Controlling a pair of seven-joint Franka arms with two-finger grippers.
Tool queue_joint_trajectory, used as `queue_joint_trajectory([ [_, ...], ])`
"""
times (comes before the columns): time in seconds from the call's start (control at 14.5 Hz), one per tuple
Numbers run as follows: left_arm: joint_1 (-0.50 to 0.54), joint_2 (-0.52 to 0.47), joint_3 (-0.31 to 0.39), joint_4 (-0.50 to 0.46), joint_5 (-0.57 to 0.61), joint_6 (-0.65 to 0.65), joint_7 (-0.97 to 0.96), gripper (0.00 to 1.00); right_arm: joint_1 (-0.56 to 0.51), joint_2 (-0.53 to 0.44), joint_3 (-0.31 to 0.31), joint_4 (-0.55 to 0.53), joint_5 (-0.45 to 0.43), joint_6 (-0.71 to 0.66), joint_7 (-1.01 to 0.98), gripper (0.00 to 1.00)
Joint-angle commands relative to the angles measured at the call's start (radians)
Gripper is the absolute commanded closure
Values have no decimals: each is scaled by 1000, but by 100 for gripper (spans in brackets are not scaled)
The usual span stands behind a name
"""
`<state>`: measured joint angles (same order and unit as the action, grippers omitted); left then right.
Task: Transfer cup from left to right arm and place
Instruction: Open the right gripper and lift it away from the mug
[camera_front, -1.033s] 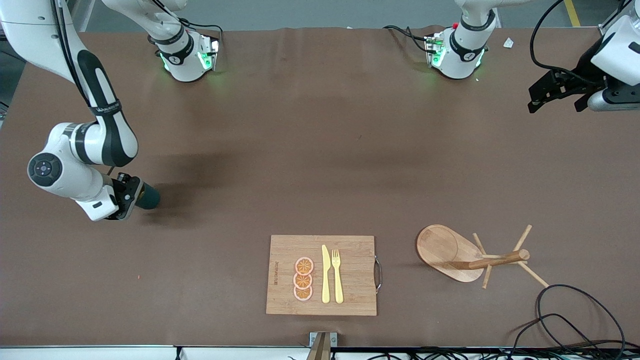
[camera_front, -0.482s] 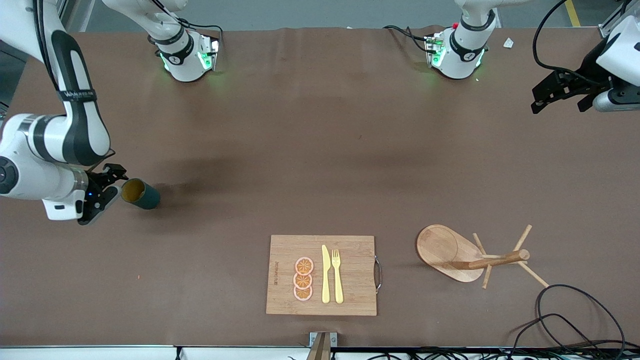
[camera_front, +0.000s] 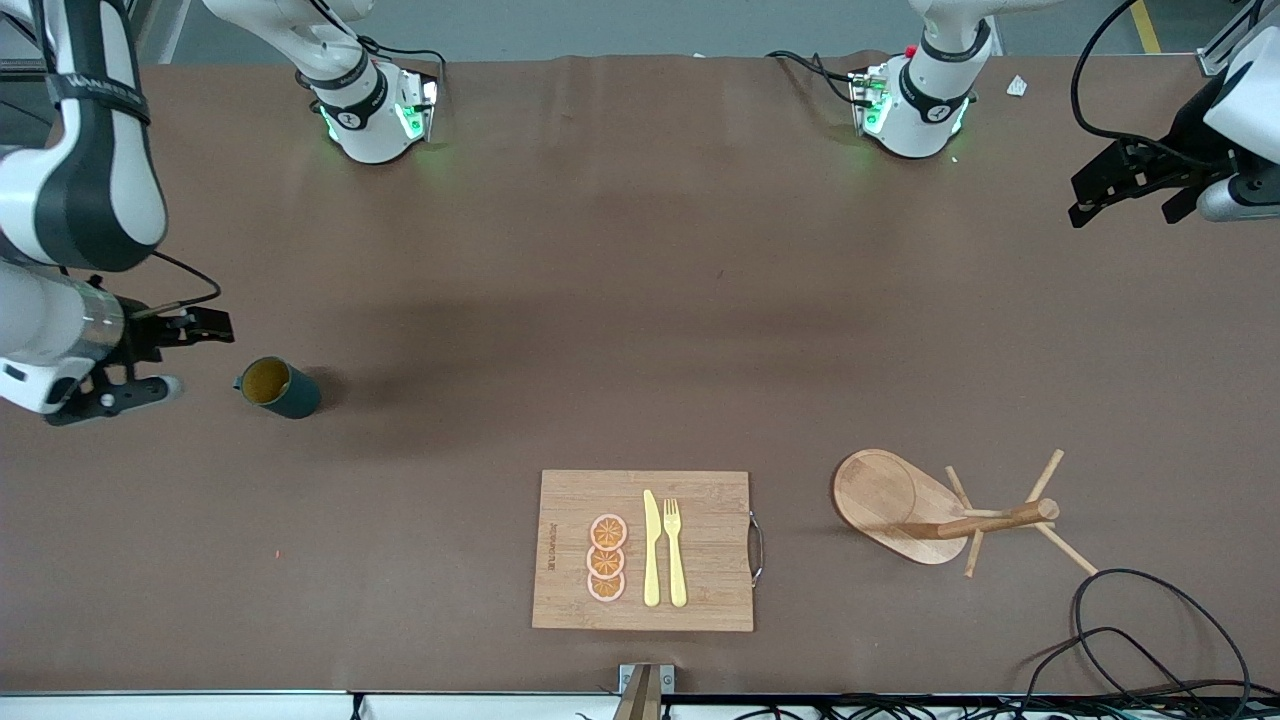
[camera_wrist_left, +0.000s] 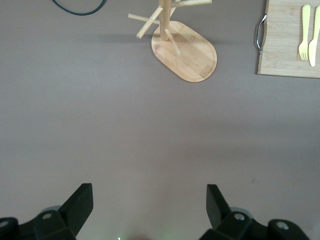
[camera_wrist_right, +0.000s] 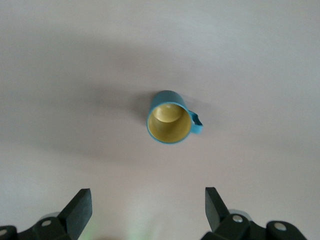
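Note:
The dark teal cup (camera_front: 279, 388) stands upright on the brown table toward the right arm's end, its yellow-brown inside showing. In the right wrist view the cup (camera_wrist_right: 170, 123) stands free, its small handle on one side. My right gripper (camera_front: 180, 356) hangs open and empty over the table beside the cup, apart from it; in its own view the right gripper (camera_wrist_right: 148, 202) shows wide jaws with the cup on the table beyond them. My left gripper (camera_front: 1120, 212) waits open and empty high over the left arm's end of the table, and in its own view the left gripper (camera_wrist_left: 150, 200) holds nothing.
A wooden cutting board (camera_front: 705, 500) with orange slices (camera_front: 607, 558), a yellow knife (camera_front: 651, 548) and a fork (camera_front: 675, 550) lies near the front edge. A wooden mug tree (camera_front: 945, 515) stands beside it toward the left arm's end. Black cables (camera_front: 1150, 630) lie at that corner.
My right gripper opened, let go of the cup and drew away from it toward the right arm's end of the table. The cup stayed where it stood. The left gripper barely shifted.

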<state>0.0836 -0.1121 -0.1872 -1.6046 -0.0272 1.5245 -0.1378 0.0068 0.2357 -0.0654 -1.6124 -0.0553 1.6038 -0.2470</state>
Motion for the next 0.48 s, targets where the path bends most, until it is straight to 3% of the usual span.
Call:
queue_joint_trajectory([
  [0.0, 10, -9, 0, 5, -19, -6, 20, 0, -16, -13, -7, 84, 12, -103, 159, 0],
  [0.14, 10, -9, 6, 5, -19, -7, 20, 0, -16, -4, -7, 161, -1, -143, 195, 0],
  [0.41, 8, -5, 6, 8, -5, -7, 18, 0, -11, -3, -5, 209, -4, -169, 184, 0],
])
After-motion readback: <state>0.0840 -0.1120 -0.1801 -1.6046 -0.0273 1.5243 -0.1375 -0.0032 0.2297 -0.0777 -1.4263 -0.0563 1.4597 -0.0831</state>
